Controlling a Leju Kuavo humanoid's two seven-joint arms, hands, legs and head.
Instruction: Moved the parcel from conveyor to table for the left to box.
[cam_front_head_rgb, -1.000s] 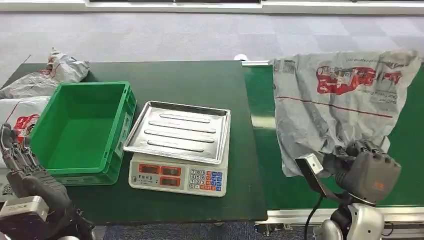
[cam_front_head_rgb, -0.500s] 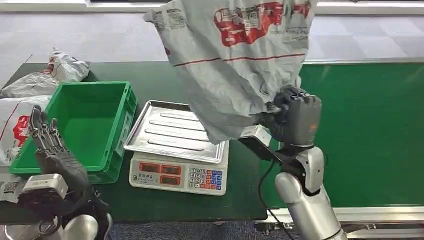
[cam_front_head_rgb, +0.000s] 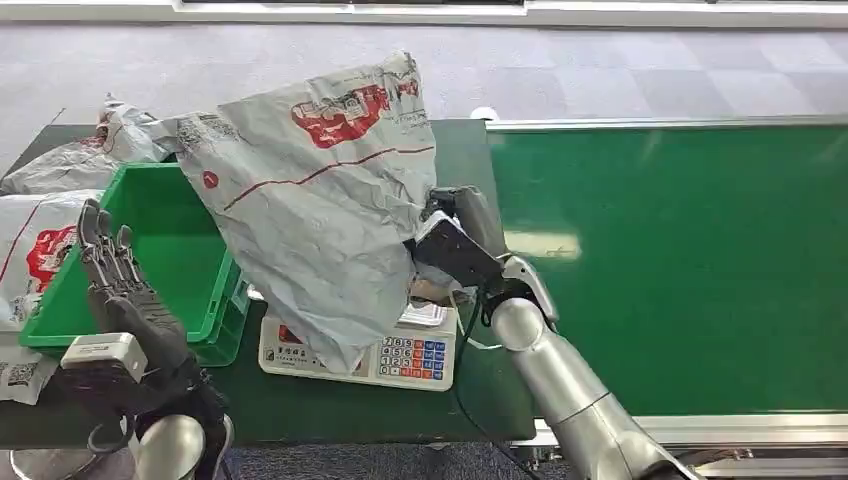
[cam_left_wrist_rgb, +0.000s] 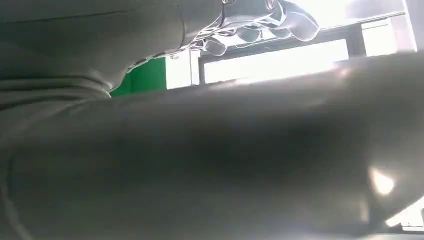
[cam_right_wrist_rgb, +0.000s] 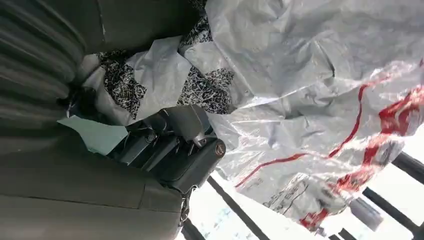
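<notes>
One parcel (cam_front_head_rgb: 320, 210) now hangs over the scale (cam_front_head_rgb: 360, 350), off the conveyor (cam_front_head_rgb: 680, 260).
Right robot hand (cam_front_head_rgb: 450, 235) pinches it, seemingly lowering; left robot hand (cam_front_head_rgb: 115, 275) waits spread.

little room over the worktop's left half

the held parcel (cam_front_head_rgb: 320, 210) hangs over the scale (cam_front_head_rgb: 370, 350) and its tray, blocking the worktop's middle. the green crate (cam_front_head_rgb: 160, 250) fills the left edge, with grey bags (cam_front_head_rgb: 60, 170) at the far-left corner. the conveyor (cam_front_head_rgb: 680, 260) on the right lies bare and passable.
</notes>
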